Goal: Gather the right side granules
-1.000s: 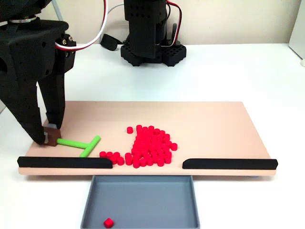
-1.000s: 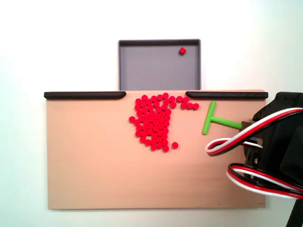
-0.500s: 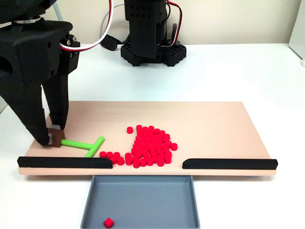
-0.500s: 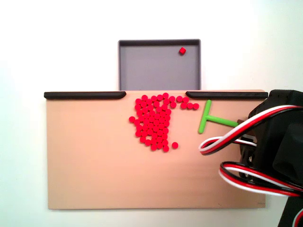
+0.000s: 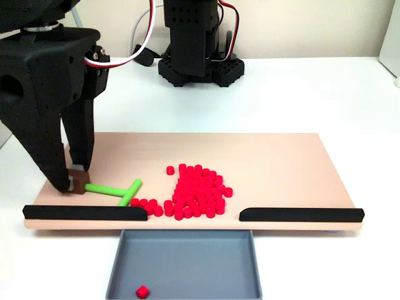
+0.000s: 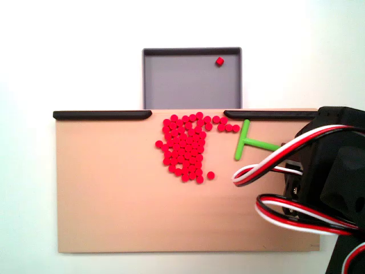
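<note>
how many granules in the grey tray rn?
1. A single granule lies near a corner of the grey tray; the rest sit piled on the board.

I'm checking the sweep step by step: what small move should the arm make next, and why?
Probably keep sliding the green T-shaped stick toward the granules. The gripper holds its handle end, the crossbar sits just short of the nearest red pieces, and the pile lies by the gap above the grey tray.
</note>
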Robot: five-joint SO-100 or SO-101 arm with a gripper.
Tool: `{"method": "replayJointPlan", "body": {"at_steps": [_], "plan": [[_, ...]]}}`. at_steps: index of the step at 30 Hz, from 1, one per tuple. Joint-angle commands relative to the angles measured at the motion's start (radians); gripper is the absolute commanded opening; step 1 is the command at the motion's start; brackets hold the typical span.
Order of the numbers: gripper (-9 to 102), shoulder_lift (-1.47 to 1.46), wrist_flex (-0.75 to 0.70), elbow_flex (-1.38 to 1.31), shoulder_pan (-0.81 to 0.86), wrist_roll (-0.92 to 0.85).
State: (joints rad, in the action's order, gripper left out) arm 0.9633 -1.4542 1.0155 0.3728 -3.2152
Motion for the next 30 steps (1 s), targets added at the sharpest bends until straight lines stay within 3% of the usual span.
{"method": "replayJointPlan", "body": {"at_steps": [1,30], "plan": [[0,0.017,-0.005,0.008,-0.009,-0.471],[0,0.032,-0.005,0.017,-0.044,-0.393]]}}
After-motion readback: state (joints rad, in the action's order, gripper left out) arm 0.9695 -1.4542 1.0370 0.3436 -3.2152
